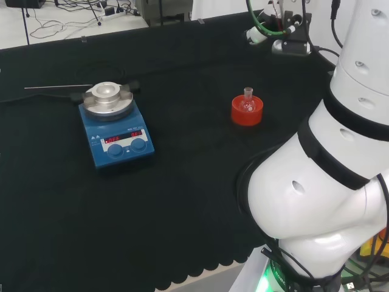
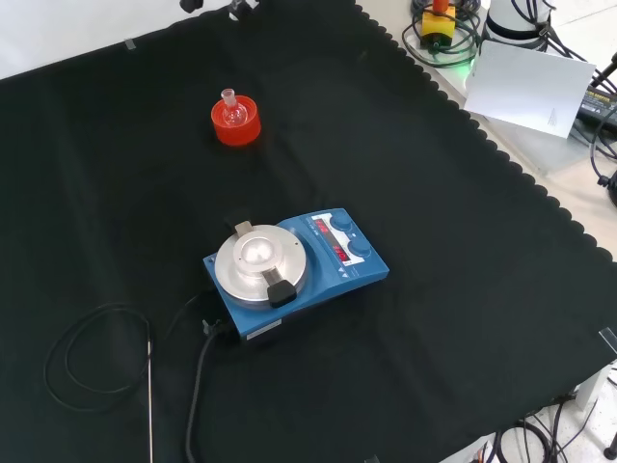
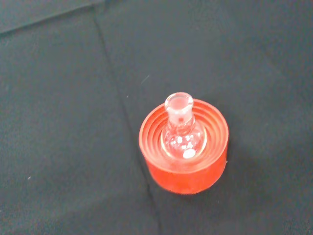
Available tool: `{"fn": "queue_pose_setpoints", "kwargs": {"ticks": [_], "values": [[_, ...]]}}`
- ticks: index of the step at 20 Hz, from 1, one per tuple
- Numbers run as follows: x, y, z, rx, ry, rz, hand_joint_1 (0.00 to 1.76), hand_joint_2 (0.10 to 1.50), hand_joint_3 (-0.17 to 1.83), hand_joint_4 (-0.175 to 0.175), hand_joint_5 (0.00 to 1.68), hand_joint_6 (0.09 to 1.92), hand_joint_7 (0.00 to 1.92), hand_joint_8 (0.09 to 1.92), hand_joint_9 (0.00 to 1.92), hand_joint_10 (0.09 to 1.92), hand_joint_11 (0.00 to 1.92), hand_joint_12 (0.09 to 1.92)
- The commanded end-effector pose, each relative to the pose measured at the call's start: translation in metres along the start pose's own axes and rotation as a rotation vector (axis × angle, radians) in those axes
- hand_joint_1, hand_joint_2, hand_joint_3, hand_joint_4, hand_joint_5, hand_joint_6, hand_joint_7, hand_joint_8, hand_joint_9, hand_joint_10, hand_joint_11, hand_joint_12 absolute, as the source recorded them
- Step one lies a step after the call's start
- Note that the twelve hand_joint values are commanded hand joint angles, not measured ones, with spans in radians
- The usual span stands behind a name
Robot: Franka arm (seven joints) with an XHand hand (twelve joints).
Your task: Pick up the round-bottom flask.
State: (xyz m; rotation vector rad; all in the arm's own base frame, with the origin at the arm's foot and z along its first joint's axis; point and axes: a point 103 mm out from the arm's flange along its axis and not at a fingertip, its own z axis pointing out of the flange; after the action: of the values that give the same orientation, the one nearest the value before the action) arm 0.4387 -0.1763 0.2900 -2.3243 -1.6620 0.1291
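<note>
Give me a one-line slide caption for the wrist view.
Small clear round-bottom flask standing upright in a red ribbed ring stand on black cloth, seen from above.

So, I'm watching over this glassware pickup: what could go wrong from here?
1. The flask is small clear glass with a narrow neck, so fingers might slip or knock it.
2. It merely sits in the red ribbed stand; a sideways pull may drag or tip both.
</note>
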Motion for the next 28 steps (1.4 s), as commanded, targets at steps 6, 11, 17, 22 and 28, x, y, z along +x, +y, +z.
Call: {"fn": "queue_pose_setpoints", "kwargs": {"ticks": [6,11,17,22,28], "values": [[0.009,0.072,0.075,0.056,0.057,-0.048,0.58,0.92,0.38,-0.017,0.49,0.09,0.21,0.63,0.35,0.65,0.08,1.40],[0.011,0.077,0.090,0.098,0.038,-0.049,0.71,0.80,0.48,-0.017,0.50,0.09,0.20,0.63,0.36,0.66,0.10,1.41],[0.006,0.077,0.097,0.108,0.038,-0.036,0.76,0.73,0.56,-0.018,0.51,0.09,0.20,0.64,0.36,0.66,0.10,1.41],[-0.001,0.070,0.112,0.130,0.059,-0.025,0.76,0.72,0.58,-0.021,0.53,0.09,0.20,0.64,0.36,0.66,0.11,1.41],[-0.002,0.062,0.127,0.155,0.079,-0.023,0.77,0.70,0.61,-0.024,0.54,0.09,0.20,0.64,0.36,0.66,0.11,1.41]]}}
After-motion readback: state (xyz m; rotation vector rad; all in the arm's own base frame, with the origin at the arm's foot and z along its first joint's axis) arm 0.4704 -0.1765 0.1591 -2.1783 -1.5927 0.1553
